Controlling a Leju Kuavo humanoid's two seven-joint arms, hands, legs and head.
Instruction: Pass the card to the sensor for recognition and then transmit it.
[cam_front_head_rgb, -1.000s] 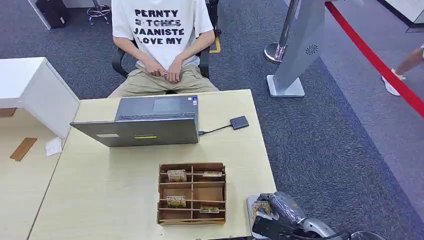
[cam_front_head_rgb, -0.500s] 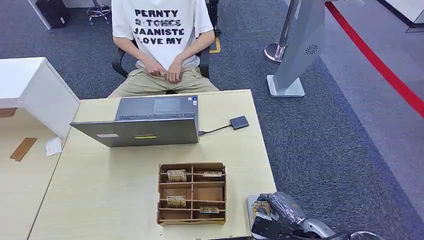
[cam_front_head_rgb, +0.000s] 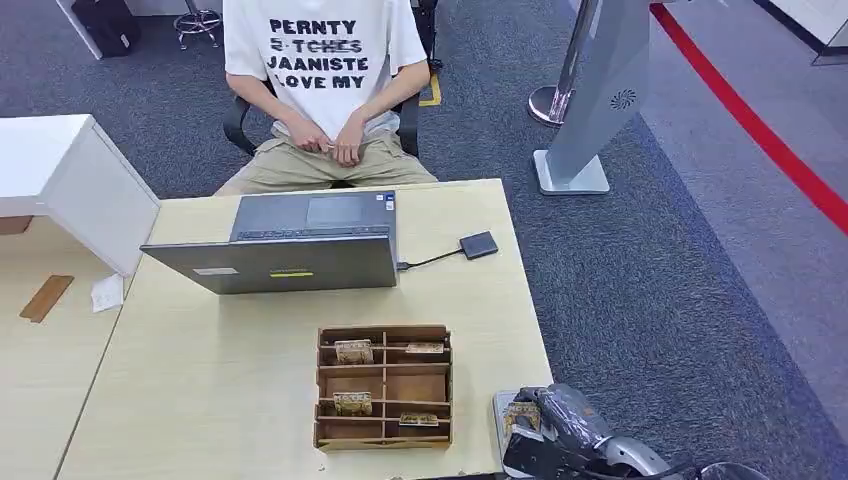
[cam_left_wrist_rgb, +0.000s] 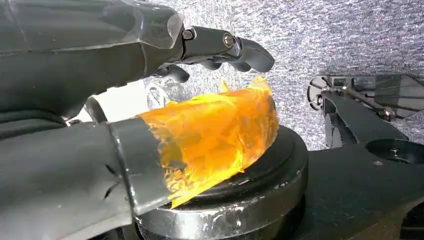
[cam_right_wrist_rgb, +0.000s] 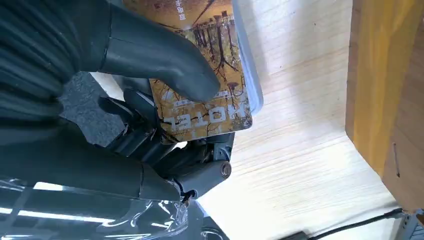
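One card (cam_right_wrist_rgb: 202, 107), golden-brown with "HOTEL" printed on it, is pinched by the right hand (cam_front_head_rgb: 555, 425), thumb on its face and fingers (cam_right_wrist_rgb: 195, 165) beneath, at the table (cam_front_head_rgb: 240, 370) edge just right of the wooden organizer (cam_front_head_rgb: 384, 388). It lies over one grey tray (cam_front_head_rgb: 503, 415). Four more cards stand in the organizer's compartments. Beyond the organizer sit one laptop (cam_front_head_rgb: 290, 243) and, to its right, one small dark sensor (cam_front_head_rgb: 479, 245) on a cable. One person (cam_front_head_rgb: 325, 80) sits behind. The left hand (cam_left_wrist_rgb: 165, 100), fingers apart and empty, hangs over carpet.
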